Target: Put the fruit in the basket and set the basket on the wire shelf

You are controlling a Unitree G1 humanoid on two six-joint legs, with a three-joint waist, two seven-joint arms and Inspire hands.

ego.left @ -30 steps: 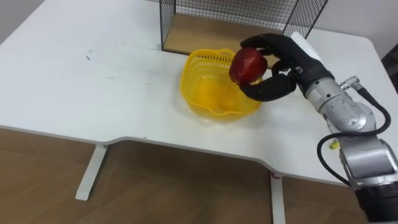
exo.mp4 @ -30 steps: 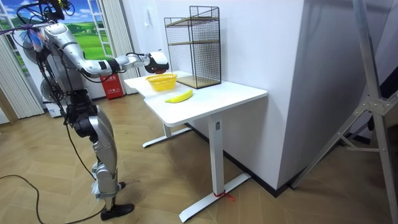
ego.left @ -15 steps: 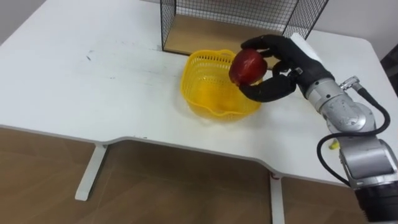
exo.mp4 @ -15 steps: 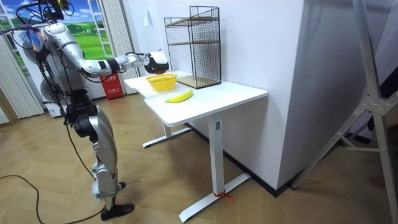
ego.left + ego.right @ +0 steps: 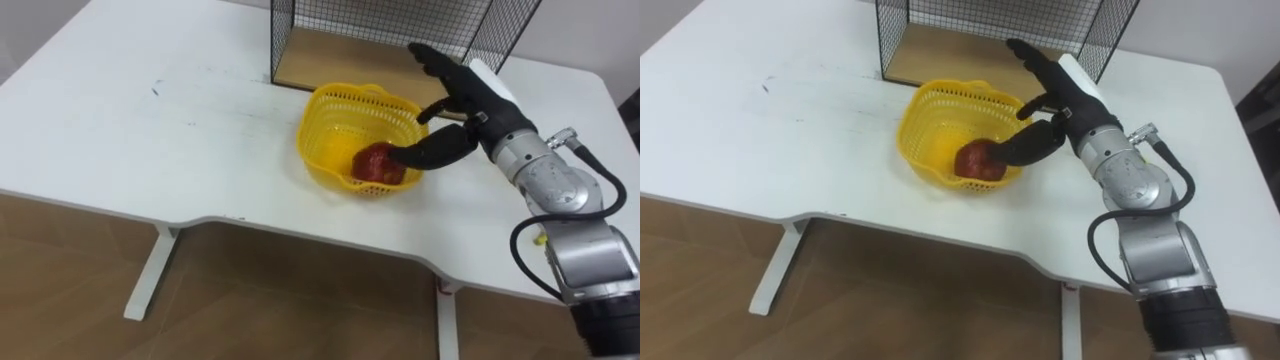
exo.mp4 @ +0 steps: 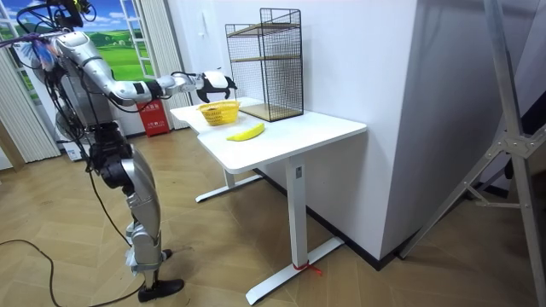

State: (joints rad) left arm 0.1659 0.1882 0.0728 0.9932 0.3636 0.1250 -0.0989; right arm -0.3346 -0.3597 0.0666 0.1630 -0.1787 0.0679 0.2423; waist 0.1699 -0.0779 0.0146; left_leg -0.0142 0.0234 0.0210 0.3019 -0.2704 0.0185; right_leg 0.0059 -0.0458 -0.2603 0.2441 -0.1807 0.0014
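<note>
Hovering spread-open at the basket [image 5: 316, 150], right hand [image 5: 470, 105]; red fruit [image 5: 375, 163] inside, wire shelf [image 5: 340, 55] close behind.

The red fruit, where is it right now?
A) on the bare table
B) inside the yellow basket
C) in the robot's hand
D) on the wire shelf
B: the red fruit lies inside the yellow basket, and the right hand beside it is open.
</note>
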